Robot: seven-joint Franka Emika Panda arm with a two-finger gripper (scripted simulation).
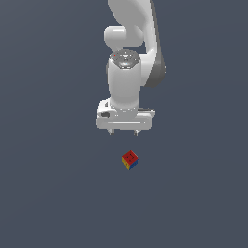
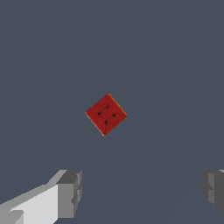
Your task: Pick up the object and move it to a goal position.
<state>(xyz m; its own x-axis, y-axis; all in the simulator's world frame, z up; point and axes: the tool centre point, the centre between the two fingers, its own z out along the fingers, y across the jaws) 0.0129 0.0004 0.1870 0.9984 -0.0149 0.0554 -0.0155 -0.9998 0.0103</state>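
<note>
- While the white arm (image 1: 131,58) reaches down from the exterior view's top edge, its gripper (image 1: 124,131) hangs above the flat grey bench (image 1: 48,193) with nothing between its fingers.
- Seen from the wrist view, the 2 grey fingertips (image 2: 70,192) stand wide apart, one at each side of the picture, and bare bench shows in the gap between them.
- Neither fingertip touches anything; the gripper holds nothing.
- Nearest the exterior camera lies the cube (image 1: 130,159), resting on the bench just in front of the gripper and clear of it.
- Its top face is red, with a yellow face and a blue face showing on the sides that turn toward the exterior camera.
- From the wrist view the cube (image 2: 106,114) shows only its red top face with a few small dark marks, turned so that a corner points toward the fingers.
- Behind the cube stands the gripper's white body, and farther back the arm's rounded wrist and links rise out of the picture.
</note>
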